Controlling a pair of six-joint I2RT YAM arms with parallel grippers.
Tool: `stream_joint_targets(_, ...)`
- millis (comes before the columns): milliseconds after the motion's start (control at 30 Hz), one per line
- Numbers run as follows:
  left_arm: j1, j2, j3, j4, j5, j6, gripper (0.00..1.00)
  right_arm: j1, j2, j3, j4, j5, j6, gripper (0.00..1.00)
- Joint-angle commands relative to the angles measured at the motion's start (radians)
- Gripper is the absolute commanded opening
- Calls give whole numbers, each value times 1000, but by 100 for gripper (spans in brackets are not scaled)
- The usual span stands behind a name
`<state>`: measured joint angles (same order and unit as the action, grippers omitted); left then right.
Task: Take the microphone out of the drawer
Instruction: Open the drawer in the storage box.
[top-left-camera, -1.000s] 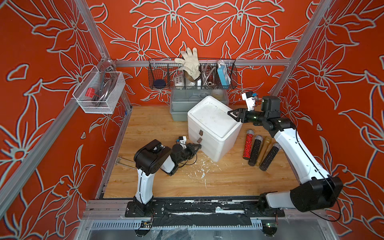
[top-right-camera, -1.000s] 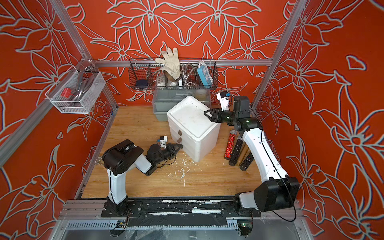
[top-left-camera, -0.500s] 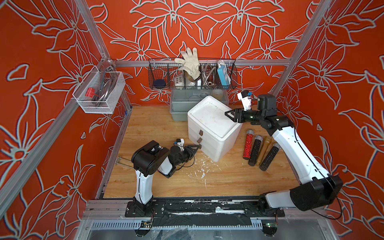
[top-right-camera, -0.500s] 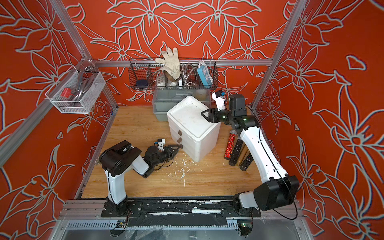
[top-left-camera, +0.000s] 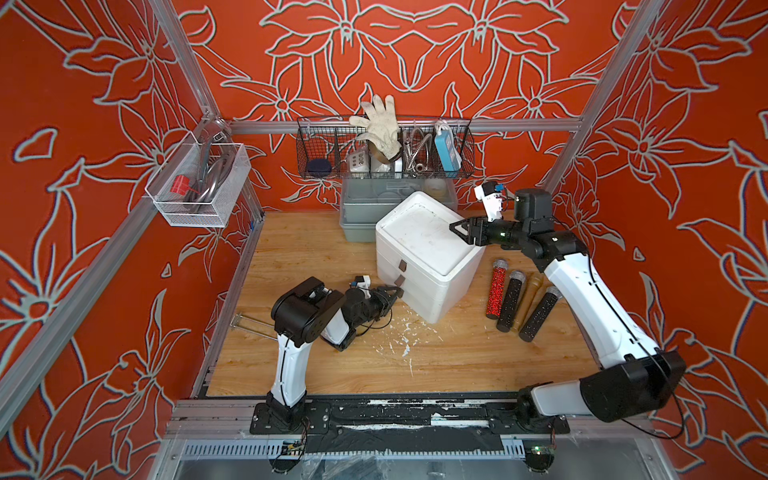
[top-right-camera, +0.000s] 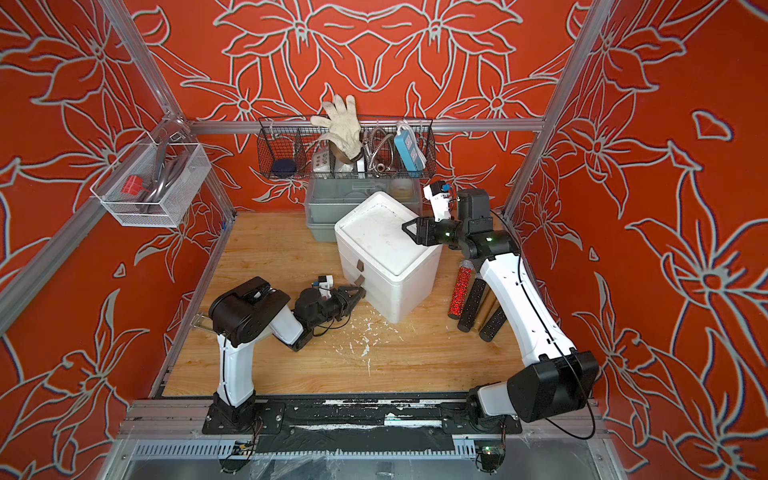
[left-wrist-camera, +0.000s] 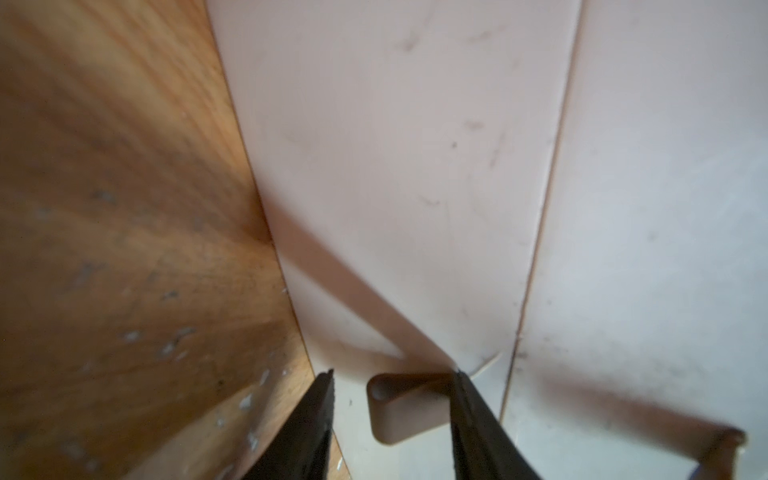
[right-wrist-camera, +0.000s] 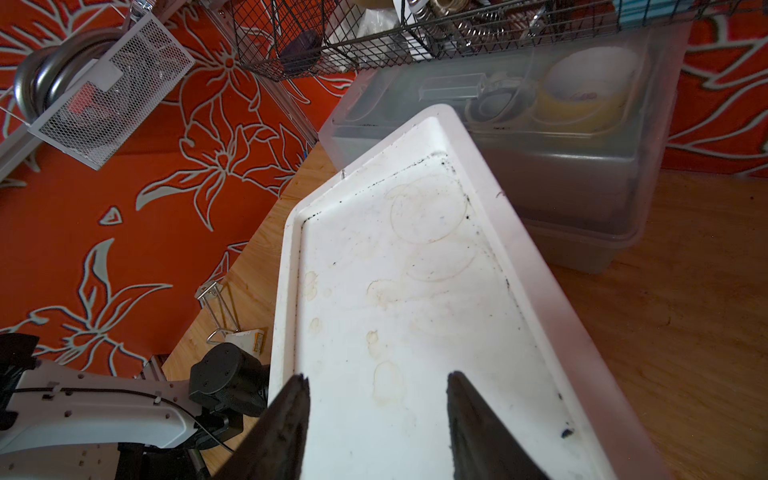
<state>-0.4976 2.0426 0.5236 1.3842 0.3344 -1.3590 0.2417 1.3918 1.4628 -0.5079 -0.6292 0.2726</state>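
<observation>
On the wooden table (top-left-camera: 291, 249), about in the middle, stands the white drawer unit (top-left-camera: 419, 245) with two drawers, one above the other. Both drawers are shut, so what is inside them cannot be seen. Just right of the unit, four microphones (top-left-camera: 512, 301) lie side by side on the table: one red, two black and one gold.

At the near-left face of the unit, low over the table, the left gripper (top-left-camera: 395, 292) points at the lower drawer. In the left wrist view its jaws stand partly apart around the brown tab handle (left-wrist-camera: 405, 409) of that drawer. One finger is close against the end of the tab and the other is clear of it, so the tab is not pinched.

Over the far-right edge of the unit's top is the right gripper (top-left-camera: 455, 228). Its jaws are moderately wide, with nothing between them.
</observation>
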Motion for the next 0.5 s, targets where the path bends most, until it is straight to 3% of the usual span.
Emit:
stream_joint_targets(0,-15,32,23,7,-8,-2,41,0,-17,-17,18,0,-13,57)
stream_joint_targets(467,-34,55,78,7,-30,-49,25,0,-17,-34,20,8,-18,57)
